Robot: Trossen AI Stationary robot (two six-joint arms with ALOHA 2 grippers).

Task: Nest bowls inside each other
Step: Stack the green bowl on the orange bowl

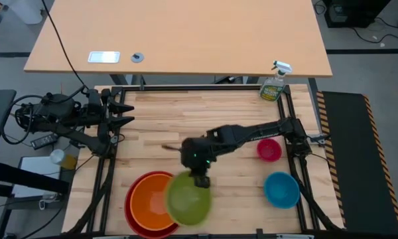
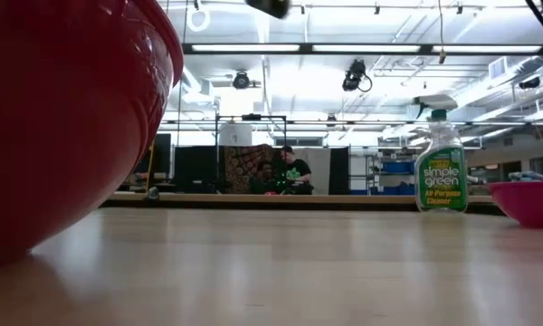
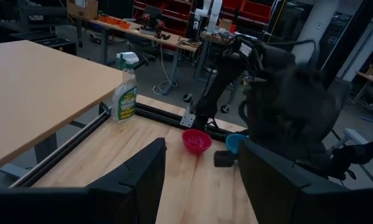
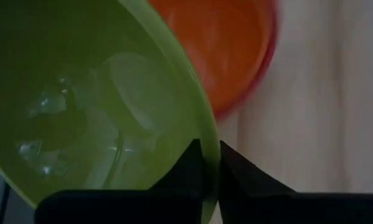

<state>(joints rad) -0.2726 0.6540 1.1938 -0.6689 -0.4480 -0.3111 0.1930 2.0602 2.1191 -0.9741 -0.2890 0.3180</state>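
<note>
1. High view: the right pincer (image 1: 200,180) is out over the near middle of the tabletop (image 1: 186,119), closed on the rim of the green bowl (image 1: 188,199). The green bowl overlaps the right edge of the orange bowl (image 1: 148,199), which sits nested inside the red bowl (image 1: 131,207) at the near left. The blue bowl (image 1: 281,188) lies by itself at the near right, and the pink bowl (image 1: 268,149) lies just beyond it, near the right rail. The left pincer (image 1: 127,114) waits at the far left edge of the tabletop with its fingers spread and nothing between them. A green spray bottle (image 1: 274,84) stands at the far right corner.

2. Low view: the red bowl's wall (image 2: 63,118) fills the left side, resting on the tabletop (image 2: 299,263). The spray bottle (image 2: 441,163) stands upright to the right, and the pink bowl's rim (image 2: 529,201) shows at the right edge. People (image 2: 285,172) sit well back in the room.

3. Left wrist view: the left pincer's two dark fingers (image 3: 143,180) stand wide apart and empty. Beyond them lie the pink bowl (image 3: 196,141) and part of the blue bowl (image 3: 234,143), with the spray bottle (image 3: 125,93) by the far rail.

4. Right wrist view: the right pincer (image 4: 209,163) pinches the thin rim of the green bowl (image 4: 93,106), one finger inside and one outside. Behind it lies the orange bowl (image 4: 227,50), with the red bowl's rim (image 4: 268,59) just around it.
</note>
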